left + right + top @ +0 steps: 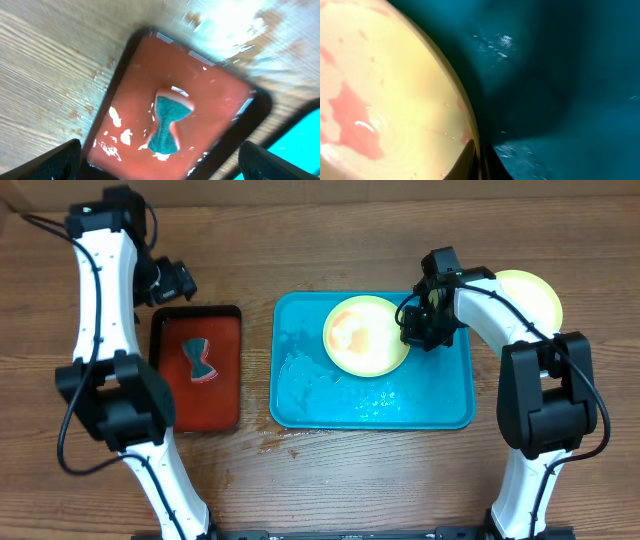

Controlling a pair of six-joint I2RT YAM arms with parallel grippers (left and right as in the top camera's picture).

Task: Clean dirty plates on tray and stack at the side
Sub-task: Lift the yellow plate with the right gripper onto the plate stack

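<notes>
Red-smeared yellow-green plate (365,335) on the tray (300,395), right rim tight between near-shut right claw (479,159) jaws.

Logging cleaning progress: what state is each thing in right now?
smeared plate: on the tray, red smears, not yet wiped
side plate: on the table beside the tray, partly hidden, no smears visible
tray: wet
red tray: wet, holds the sponge
sponge: lying free
left gripper: open, above red tray
right gripper: shut on smeared plate's rim
</notes>
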